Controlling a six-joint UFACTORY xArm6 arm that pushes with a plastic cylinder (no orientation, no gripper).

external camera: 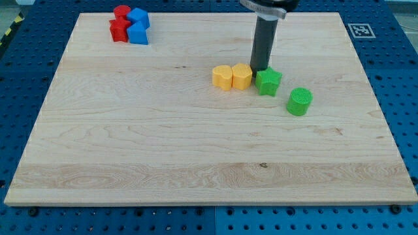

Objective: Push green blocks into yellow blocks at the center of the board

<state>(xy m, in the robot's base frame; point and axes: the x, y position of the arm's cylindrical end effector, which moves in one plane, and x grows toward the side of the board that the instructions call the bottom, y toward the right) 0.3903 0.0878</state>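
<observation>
Two yellow blocks sit side by side near the board's middle: a heart-like yellow block (223, 77) and a yellow hexagonal block (241, 76). A green star block (268, 81) sits just off the right side of the yellow hexagonal block. A green cylinder (300, 102) stands apart, lower right of the star. My tip (260, 69) rests just above the green star's upper left edge, beside the yellow hexagonal block's right side.
A cluster of red blocks (120, 25) and blue blocks (138, 26) sits at the view's top left of the wooden board (163, 150). A fiducial marker (360, 30) lies off the board's top right corner.
</observation>
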